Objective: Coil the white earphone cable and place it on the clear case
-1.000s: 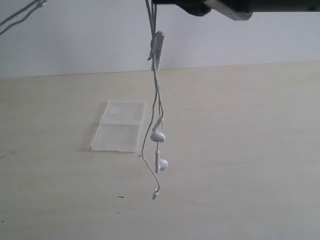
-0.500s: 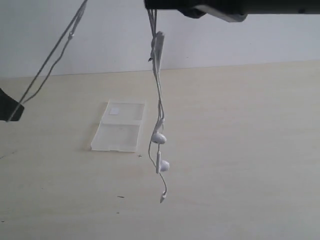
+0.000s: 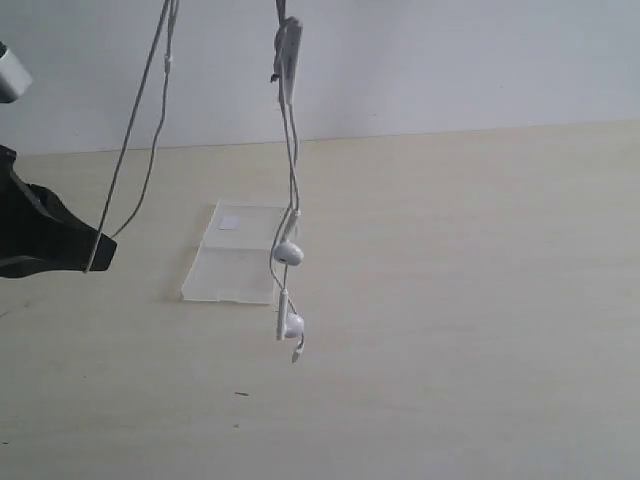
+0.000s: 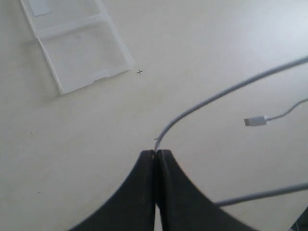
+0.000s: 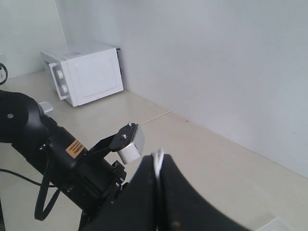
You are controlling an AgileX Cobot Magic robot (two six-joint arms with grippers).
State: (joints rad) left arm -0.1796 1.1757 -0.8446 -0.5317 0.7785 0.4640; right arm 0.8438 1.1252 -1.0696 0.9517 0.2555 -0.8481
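Since a second ago, the left gripper has come into the exterior view at 9 o'clock. The right arm's dark body has left the top edge, and the hanging strand has swung toward 9 o'clock.

We see the left gripper's black jaws pressed together, pinching the white earphone cable, which climbs taut toward 12 o'clock. The right gripper shows only in its own wrist view, and it too is clamped tight on the cable.

A second strand hangs in the air from the top edge, carrying the inline remote, an upper earbud, a lower earbud and the plug. The clear case lies flat on the pale table, at 9 o'clock of the earbuds.
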